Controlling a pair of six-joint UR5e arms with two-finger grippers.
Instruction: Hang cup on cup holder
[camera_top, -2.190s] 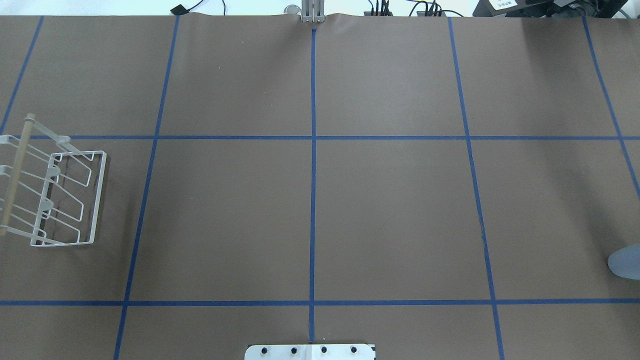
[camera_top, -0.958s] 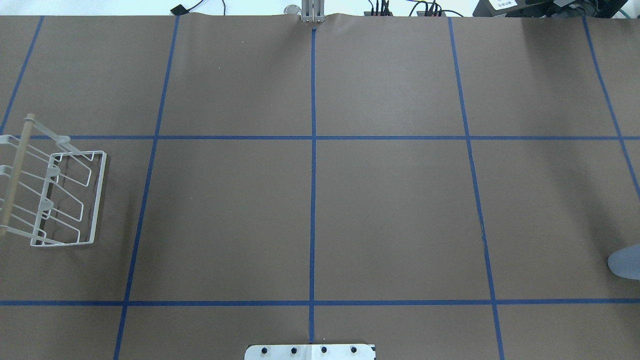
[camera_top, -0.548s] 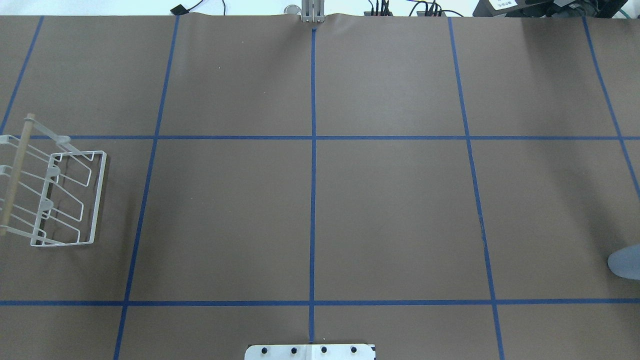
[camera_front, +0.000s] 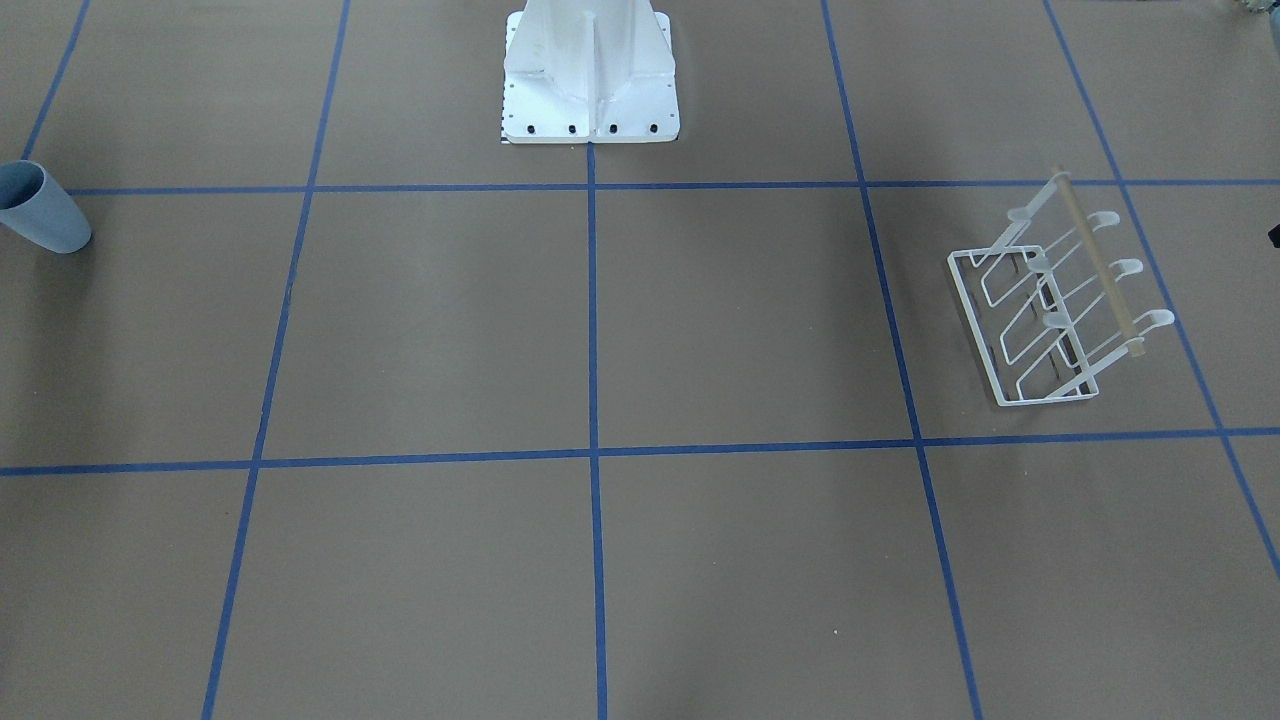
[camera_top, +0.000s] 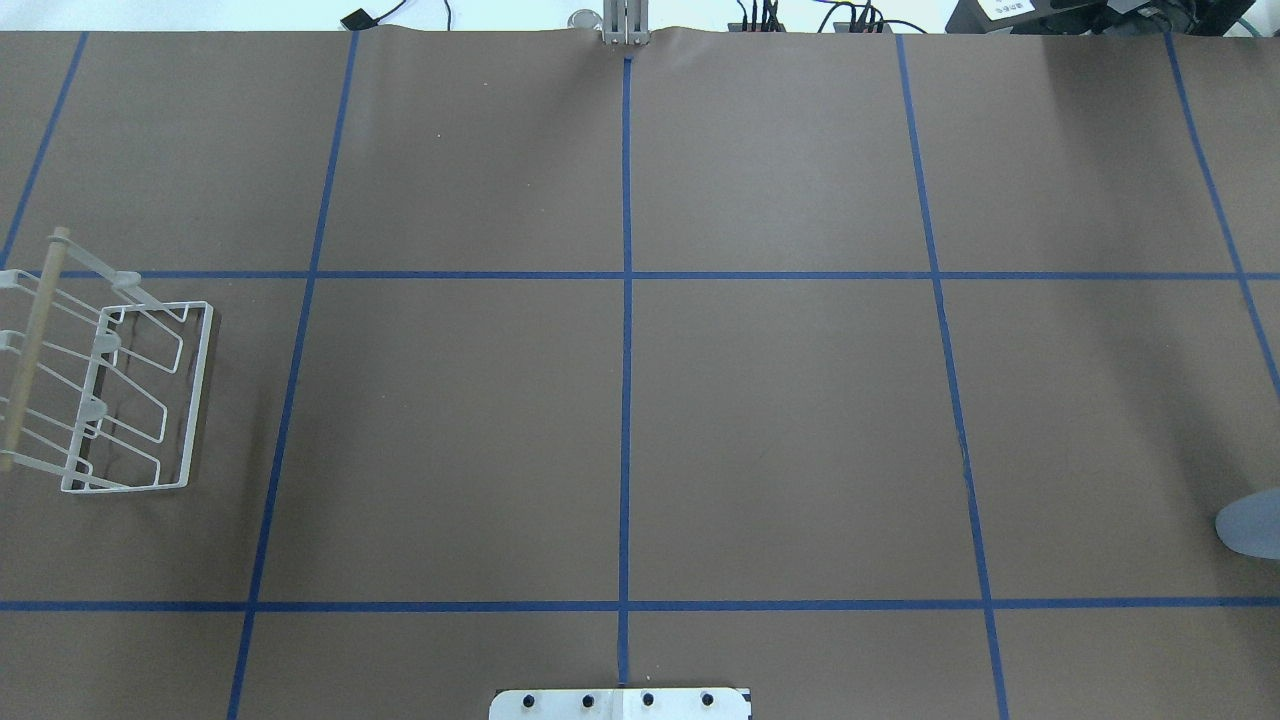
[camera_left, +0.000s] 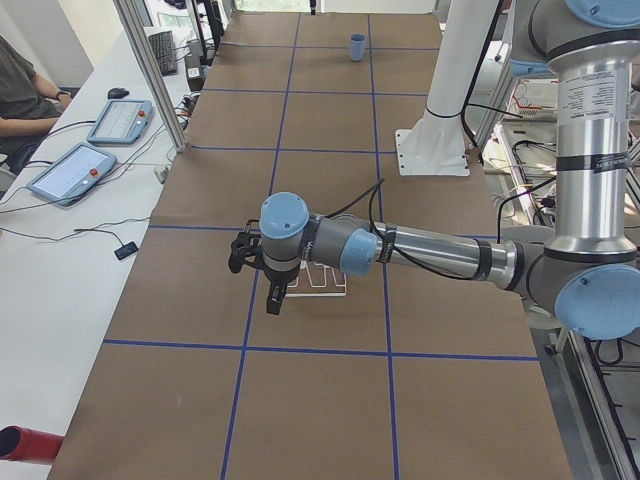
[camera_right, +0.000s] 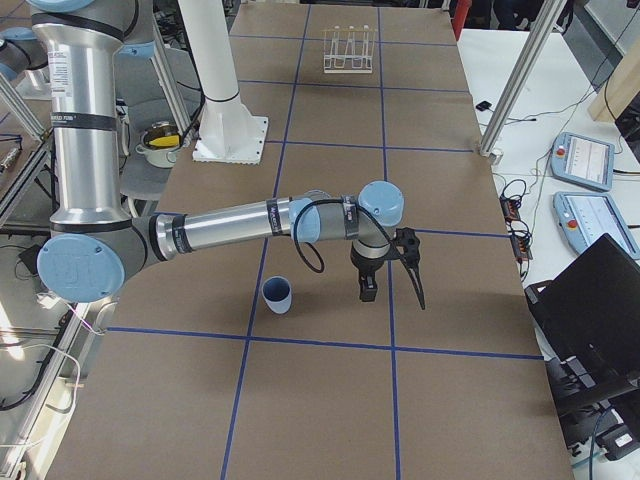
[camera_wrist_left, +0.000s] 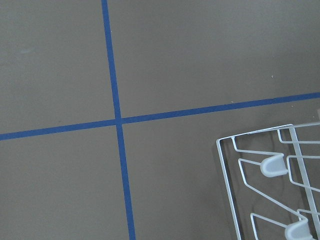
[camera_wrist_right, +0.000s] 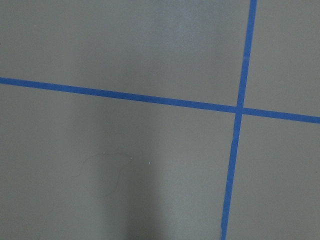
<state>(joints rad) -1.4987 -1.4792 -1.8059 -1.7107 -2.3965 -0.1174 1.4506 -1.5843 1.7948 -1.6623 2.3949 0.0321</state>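
The light blue-grey cup (camera_front: 40, 210) stands upright at the table's right end, half cut off in the overhead view (camera_top: 1250, 525). The white wire cup holder (camera_front: 1050, 310) with its wooden rod stands at the left end (camera_top: 110, 390). The left wrist view shows its corner (camera_wrist_left: 270, 180). My left gripper (camera_left: 257, 278) hovers just beside the holder (camera_left: 325, 280). My right gripper (camera_right: 390, 285) hangs beside the cup (camera_right: 277, 295), apart from it. Both grippers show only in the side views, so I cannot tell whether they are open or shut.
The white pedestal base (camera_front: 590, 80) stands at the robot's side of the table, mid-width. Blue tape lines grid the brown table cover. An operator (camera_left: 20, 100) and tablets (camera_left: 70, 170) are at a side desk; a laptop (camera_right: 590, 300) sits beyond the table edge.
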